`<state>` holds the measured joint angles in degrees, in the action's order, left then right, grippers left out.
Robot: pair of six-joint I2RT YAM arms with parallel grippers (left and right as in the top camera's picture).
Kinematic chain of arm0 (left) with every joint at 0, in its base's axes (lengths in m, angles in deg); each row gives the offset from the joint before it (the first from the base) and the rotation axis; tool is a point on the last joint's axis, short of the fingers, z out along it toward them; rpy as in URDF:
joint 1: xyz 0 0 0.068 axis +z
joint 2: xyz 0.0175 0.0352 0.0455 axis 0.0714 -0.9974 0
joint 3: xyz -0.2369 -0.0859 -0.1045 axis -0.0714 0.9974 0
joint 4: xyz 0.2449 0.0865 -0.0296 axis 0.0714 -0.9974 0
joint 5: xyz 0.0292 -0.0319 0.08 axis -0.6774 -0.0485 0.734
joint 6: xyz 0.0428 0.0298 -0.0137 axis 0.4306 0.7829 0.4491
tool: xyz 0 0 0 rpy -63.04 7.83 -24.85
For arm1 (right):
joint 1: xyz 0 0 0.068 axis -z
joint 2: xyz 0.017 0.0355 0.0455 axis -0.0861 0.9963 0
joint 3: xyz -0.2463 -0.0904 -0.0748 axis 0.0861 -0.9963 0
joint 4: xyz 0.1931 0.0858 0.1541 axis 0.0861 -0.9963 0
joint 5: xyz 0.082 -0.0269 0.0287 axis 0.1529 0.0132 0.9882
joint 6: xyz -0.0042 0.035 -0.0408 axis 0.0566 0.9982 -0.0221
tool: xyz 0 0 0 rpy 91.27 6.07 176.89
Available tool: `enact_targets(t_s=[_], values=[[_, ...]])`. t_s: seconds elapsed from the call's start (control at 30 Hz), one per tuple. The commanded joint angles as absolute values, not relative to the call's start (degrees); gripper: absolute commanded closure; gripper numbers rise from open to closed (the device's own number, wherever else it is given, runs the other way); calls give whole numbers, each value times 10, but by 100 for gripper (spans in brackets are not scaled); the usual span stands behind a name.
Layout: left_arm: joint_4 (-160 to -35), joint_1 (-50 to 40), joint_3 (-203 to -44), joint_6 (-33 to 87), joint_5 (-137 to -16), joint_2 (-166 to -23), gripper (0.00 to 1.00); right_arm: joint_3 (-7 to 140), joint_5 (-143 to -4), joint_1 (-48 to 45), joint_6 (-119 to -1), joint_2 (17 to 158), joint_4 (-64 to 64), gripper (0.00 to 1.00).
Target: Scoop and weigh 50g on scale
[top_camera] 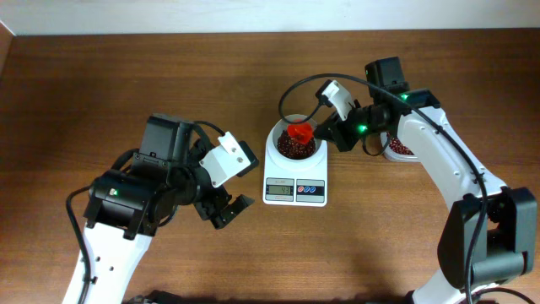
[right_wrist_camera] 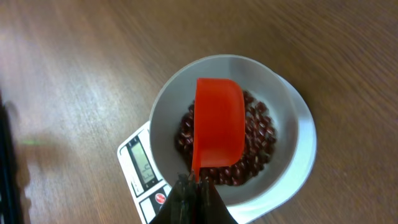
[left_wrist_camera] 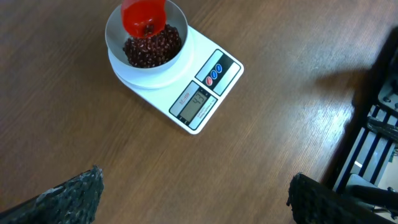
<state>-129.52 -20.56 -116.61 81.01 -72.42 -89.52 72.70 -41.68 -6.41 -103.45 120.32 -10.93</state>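
Scoop (right_wrist_camera: 219, 124) handle hidden in right tool (right_wrist_camera: 194, 184); scale (left_wrist_camera: 200, 102) digits legible.

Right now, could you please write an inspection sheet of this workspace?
Surface: brown wooden table.
Job's things: scale with bowl of beans; red scoop above the bowl; tub partly behind the right arm.
Clutter: nothing seen.
Grippers: left gripper open, empty, beside the scale; right gripper shut on the scoop's handle.
Cables: black cable loops over the table beyond the bowl.
Surroundings: pale band past the far edge.
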Motion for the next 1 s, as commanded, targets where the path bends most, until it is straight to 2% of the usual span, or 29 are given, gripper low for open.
enact_targets(t_s=[0.0,0.07,0.1,0.17,0.23,0.27,0.33,0.37,0.43,0.5,0.53,0.6,0.67,0.7,0.77,0.8,0.87,0.97], values=[[-1294,-203,-1175,819,-732,-895,1,724,-354,-67,-1090,1209,-120,96],[-1294,-203,-1175,819,-732,-895,1,724,-448,-67,-1029,1209,-102,96],[-1294,-203,-1175,819,-732,-895,1,724,-442,-67,-1006,1209,-106,96],[-1294,-203,-1175,819,-732,-895,1,724,-354,-67,-1081,1208,-130,96],[-1294,-203,-1175,819,-732,-895,1,724,-459,-67,-1025,1208,-109,96],[-1294,-203,-1175,819,-732,-895,1,724,-444,-67,-1010,1205,-114,96],[-1294,-203,-1175,819,-732,-895,1,724,-346,-67,-1102,1203,-135,96],[-1294,-203,-1175,819,-732,-895,1,724,-361,-67,-1110,1203,-124,96],[-1294,-203,-1175,819,-732,-895,1,724,-450,-67,-1014,1203,-97,96],[-1294,-203,-1175,819,-732,-895,1,724,-361,-67,-1086,1200,-112,96],[-1294,-203,-1175,819,-732,-895,1,724,-382,-67,-1087,1200,-103,96],[-1294,-203,-1175,819,-732,-895,1,724,-473,-67,-1004,1199,-88,96],[-1294,-203,-1175,819,-732,-895,1,724,-382,-67,-1061,1195,-113,96],[-1294,-203,-1175,819,-732,-895,1,724,-378,-67,-1085,1195,-111,96],[-1294,-203,-1175,819,-732,-895,1,724,-479,-67,-1021,1195,-92,96],[-1294,-203,-1175,819,-732,-895,1,724,-473,-67,-1004,1193,-96,96],[-1294,-203,-1175,819,-732,-895,1,724,-412,-67,-1042,1191,-104,96],[-1294,-203,-1175,819,-732,-895,1,724,-444,-67,-1027,1191,-91,96]])
